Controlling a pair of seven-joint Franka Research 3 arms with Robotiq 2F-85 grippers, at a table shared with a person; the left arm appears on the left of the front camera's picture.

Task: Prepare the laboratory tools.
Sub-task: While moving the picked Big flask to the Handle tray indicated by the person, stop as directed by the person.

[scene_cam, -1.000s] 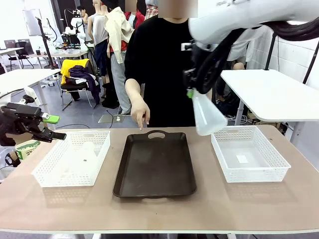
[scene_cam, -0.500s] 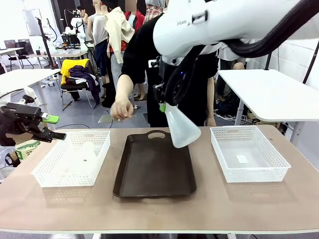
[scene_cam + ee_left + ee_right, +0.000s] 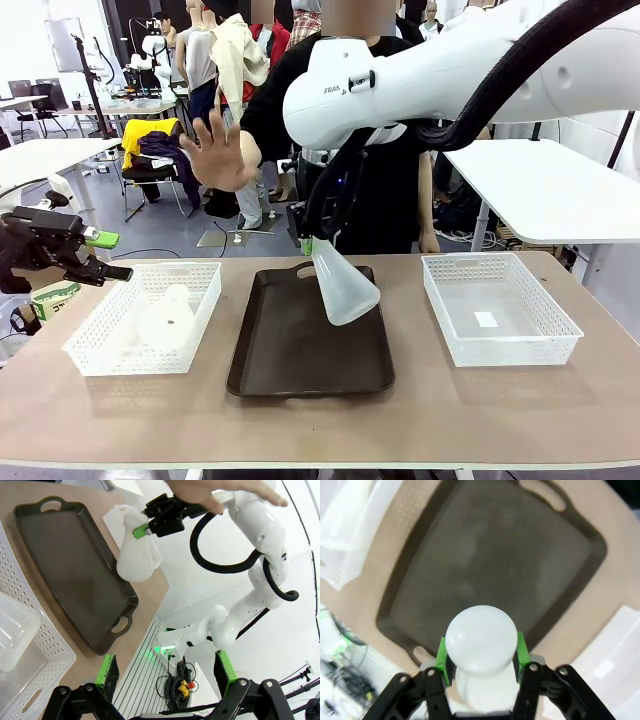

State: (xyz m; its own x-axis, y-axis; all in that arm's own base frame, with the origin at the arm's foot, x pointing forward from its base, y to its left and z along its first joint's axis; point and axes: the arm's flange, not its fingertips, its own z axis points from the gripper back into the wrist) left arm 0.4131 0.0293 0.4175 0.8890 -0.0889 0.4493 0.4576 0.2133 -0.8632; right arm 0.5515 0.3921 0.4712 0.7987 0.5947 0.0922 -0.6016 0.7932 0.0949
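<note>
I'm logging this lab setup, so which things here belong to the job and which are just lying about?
Job: held flask, in the right tool above the brown tray; second flask, inside the left basket.
Lying about: brown tray, right basket.

Dark brown tray (image 3: 290, 345) centred on table (image 3: 500, 415); left mesh basket (image 3: 100, 357), right mesh basket (image 3: 512, 350) flanking

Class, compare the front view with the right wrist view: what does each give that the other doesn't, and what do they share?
Front view: the person's raised open hand and the left gripper, open beside the left basket. Right wrist view: the held flask's round base end-on, green pads flanking it. Shared: that flask above the dark tray.
</note>
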